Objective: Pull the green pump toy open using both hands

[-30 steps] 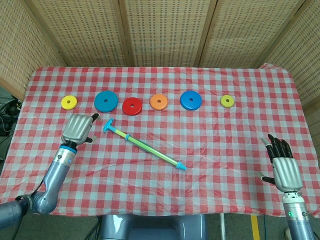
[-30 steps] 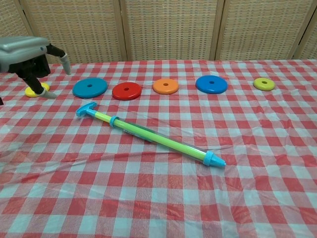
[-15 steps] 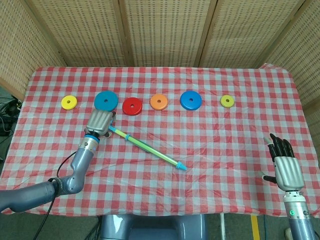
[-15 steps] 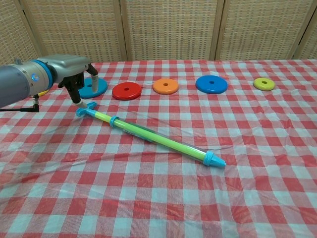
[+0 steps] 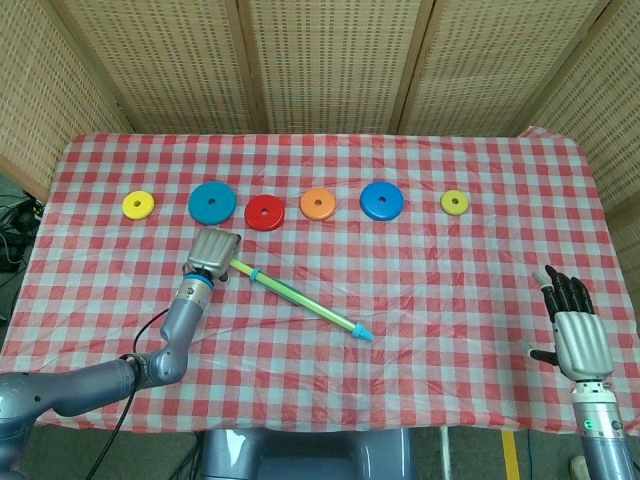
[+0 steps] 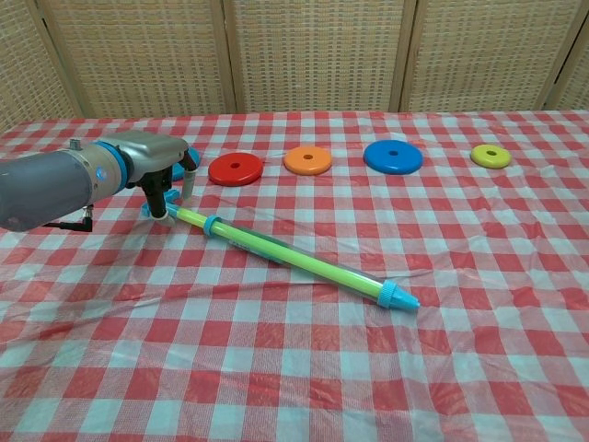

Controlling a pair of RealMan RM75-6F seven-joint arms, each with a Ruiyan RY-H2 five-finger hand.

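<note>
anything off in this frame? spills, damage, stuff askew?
Nothing stands out. The pump toy lies diagonally on the tablecloth, intact, with the left hand over its handle end. The discs sit in a tidy row behind it. The right hand is open, far from the toy, at the table's near right edge.

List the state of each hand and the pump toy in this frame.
left hand: over the pump's T-handle end, grip unclear
right hand: fingers apart, holding nothing
green pump toy: flat on the tablecloth, not yet pulled open
</note>
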